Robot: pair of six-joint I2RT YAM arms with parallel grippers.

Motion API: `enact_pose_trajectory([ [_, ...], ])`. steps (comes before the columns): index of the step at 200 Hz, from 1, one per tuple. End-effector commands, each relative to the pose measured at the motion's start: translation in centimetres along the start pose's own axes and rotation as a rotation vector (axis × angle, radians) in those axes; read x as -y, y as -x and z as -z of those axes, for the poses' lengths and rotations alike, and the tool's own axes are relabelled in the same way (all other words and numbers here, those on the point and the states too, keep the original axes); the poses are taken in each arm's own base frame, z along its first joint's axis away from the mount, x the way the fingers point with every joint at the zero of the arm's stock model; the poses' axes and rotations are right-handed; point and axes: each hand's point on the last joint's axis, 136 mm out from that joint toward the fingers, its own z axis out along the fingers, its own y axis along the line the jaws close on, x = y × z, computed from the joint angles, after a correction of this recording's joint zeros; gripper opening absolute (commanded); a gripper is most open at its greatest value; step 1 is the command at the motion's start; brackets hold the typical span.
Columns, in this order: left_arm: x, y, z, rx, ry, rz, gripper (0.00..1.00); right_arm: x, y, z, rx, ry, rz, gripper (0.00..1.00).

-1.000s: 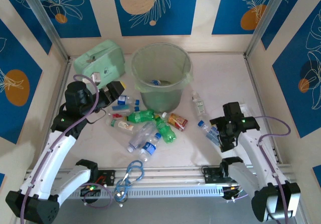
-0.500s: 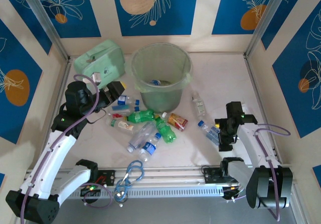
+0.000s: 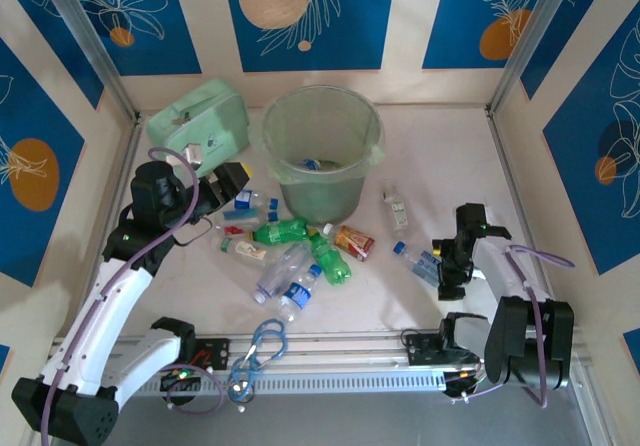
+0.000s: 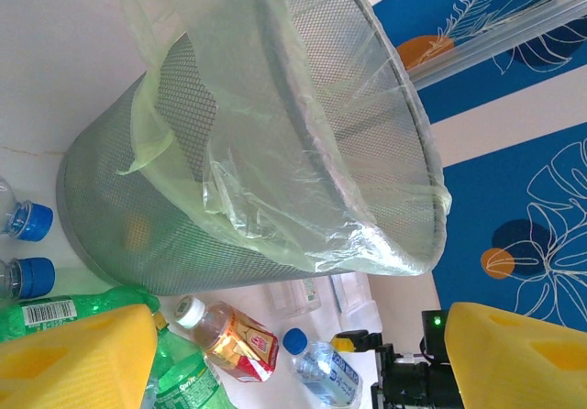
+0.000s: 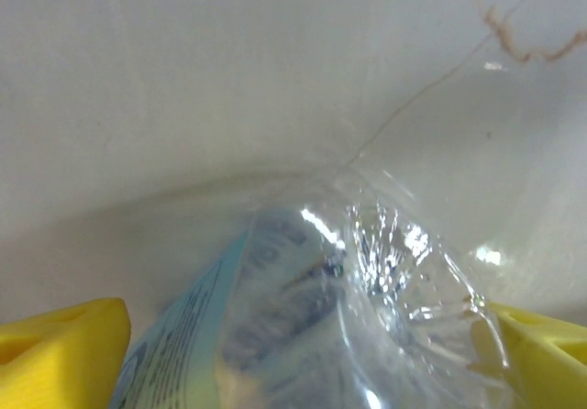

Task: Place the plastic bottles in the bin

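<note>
Nearby, zip case (image 3: 198, 118) beside bin (image 3: 325, 204); carabiner (image 3: 265, 344) before bottles (image 3: 280, 232).

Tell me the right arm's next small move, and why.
Probably close the right tool on the clear bottle. In the right wrist view the bottle lies on the table between the two yellow fingers, which stand apart on either side of it, so it is not gripped yet. Lifting should wait for a firm hold.

bottles (image 3: 280, 232) crowd the table (image 3: 450, 156) before the bin (image 3: 312, 194), a green case (image 3: 200, 121) hems its left, its right holds a clear bottle.
</note>
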Motion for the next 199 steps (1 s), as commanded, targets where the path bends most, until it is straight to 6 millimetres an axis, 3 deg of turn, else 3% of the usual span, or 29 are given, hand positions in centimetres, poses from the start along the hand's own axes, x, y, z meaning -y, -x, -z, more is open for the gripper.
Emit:
enact_pose_trajectory([
  [1,0.2,-0.1,0.2,-0.005,-0.015,-0.02,0.82,0.0,0.2,-0.5,-0.001,-0.016,0.045,0.91],
  [46,0.1,-0.2,0.4,-0.007,-0.01,-0.023,0.82,-0.6,0.4,-0.5,0.006,0.001,0.119,0.77],
  [66,0.1,-0.2,0.4,-0.005,-0.009,-0.023,0.82,-1.1,0.4,0.1,0.015,0.02,0.16,0.65],
  [101,0.2,-0.2,0.5,-0.004,-0.012,-0.025,0.82,-1.8,0.3,1.7,0.042,0.06,0.231,0.65],
  [138,0.5,-0.2,0.7,-0.002,-0.02,-0.027,0.82,-2.8,-0.4,4.5,0.089,0.123,0.346,0.64],
  [199,1.6,0.1,0.8,-0.004,-0.06,-0.034,0.82,-4.6,-3.2,9.9,0.146,0.223,0.541,0.59],
])
